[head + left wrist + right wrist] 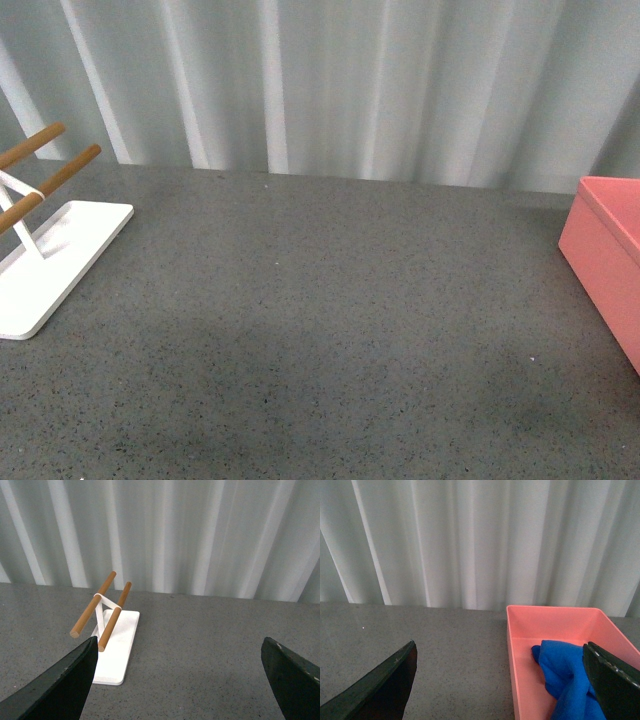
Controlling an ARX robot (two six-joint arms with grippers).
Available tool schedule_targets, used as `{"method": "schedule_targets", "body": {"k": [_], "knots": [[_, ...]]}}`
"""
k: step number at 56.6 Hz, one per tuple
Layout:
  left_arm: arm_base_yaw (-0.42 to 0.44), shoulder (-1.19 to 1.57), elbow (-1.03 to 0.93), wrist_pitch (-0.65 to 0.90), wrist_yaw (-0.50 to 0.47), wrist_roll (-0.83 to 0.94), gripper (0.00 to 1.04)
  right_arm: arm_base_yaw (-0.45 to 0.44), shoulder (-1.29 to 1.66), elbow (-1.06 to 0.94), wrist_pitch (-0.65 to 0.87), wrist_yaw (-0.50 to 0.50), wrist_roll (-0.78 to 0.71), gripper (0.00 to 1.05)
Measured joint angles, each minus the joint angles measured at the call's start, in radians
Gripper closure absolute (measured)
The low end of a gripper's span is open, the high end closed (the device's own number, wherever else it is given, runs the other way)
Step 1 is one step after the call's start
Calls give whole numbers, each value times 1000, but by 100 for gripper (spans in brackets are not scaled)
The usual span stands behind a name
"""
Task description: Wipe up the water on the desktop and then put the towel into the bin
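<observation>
- towel lies crumpled inside pink bin, partly hidden by a finger of the right tool; soft, light, floppy, best pinched at a raised fold
- both tools spread apart, empty; left tool faces white rod rack
- worktop: water can't be made out; front view cuts bin off, towel unseen there

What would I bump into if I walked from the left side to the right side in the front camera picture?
White rack with two wooden rods → bare stretch of the grey desktop → pink bin.
</observation>
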Motion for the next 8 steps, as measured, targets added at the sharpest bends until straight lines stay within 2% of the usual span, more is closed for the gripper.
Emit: {"method": "schedule_targets", "body": {"k": [8], "knots": [[0,0,0,0,0,0,7,0,0,0,0,0,0,7]]}}
